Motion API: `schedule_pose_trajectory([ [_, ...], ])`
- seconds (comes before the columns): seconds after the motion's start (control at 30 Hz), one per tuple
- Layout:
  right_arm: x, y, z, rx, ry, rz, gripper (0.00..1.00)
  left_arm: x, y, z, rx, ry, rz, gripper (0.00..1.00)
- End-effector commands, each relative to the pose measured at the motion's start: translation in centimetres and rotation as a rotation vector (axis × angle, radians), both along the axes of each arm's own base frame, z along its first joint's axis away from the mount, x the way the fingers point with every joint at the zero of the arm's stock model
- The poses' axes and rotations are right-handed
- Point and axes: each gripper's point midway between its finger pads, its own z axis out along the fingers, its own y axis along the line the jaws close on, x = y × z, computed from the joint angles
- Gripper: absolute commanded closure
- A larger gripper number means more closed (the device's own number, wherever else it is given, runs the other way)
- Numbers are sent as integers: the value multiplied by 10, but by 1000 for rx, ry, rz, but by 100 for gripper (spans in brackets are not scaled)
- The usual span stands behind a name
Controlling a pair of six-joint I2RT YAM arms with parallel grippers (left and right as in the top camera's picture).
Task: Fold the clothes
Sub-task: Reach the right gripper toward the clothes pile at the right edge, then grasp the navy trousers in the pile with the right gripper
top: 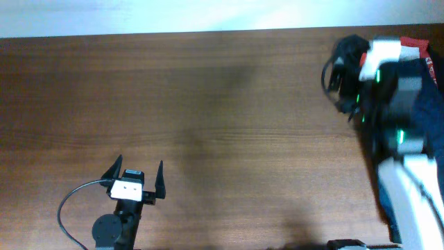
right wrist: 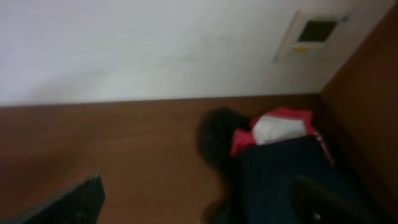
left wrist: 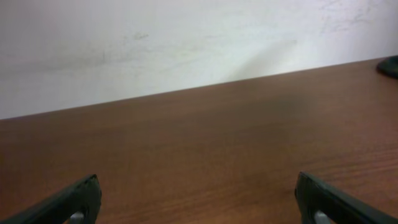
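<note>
The clothes lie in a pile at the table's far right corner. In the right wrist view a dark navy garment point(right wrist: 280, 168) lies nearest, with a red-and-white one point(right wrist: 273, 127) behind it and a black one point(right wrist: 217, 137) to its left. From overhead the navy cloth point(top: 433, 90) and a red edge point(top: 416, 45) show beside the right arm point(top: 399, 111), which hides most of the pile. My right gripper point(right wrist: 196, 186) is open and empty, just short of the pile. My left gripper point(top: 137, 167) is open and empty over bare wood at the front left; the left wrist view point(left wrist: 196, 186) shows only tabletop between its fingers.
A white wall runs along the table's far edge point(top: 173, 31). A brown side panel point(right wrist: 373, 93) closes the right corner, with a pale wall plate point(right wrist: 314, 31) above it. A black cable point(top: 69, 208) loops beside the left gripper's wrist.
</note>
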Motion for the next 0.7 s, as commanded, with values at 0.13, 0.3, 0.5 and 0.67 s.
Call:
schedule_pose_trajectory([
  [0.13, 37, -72, -116, -65, 578, -110, 1, 0, 2, -2, -9, 4, 9, 1],
  [0.3, 53, -112, -184, -55, 672, -188, 1, 0, 2, -2, -9, 4, 9, 1],
  [0.5, 78, -139, -229, -138, 674, -264, 1, 0, 2, -2, -9, 4, 9, 1],
  [0.67, 71, -154, -268, -205, 762, -330, 4, 0, 2, -1, -9, 4, 9, 1],
])
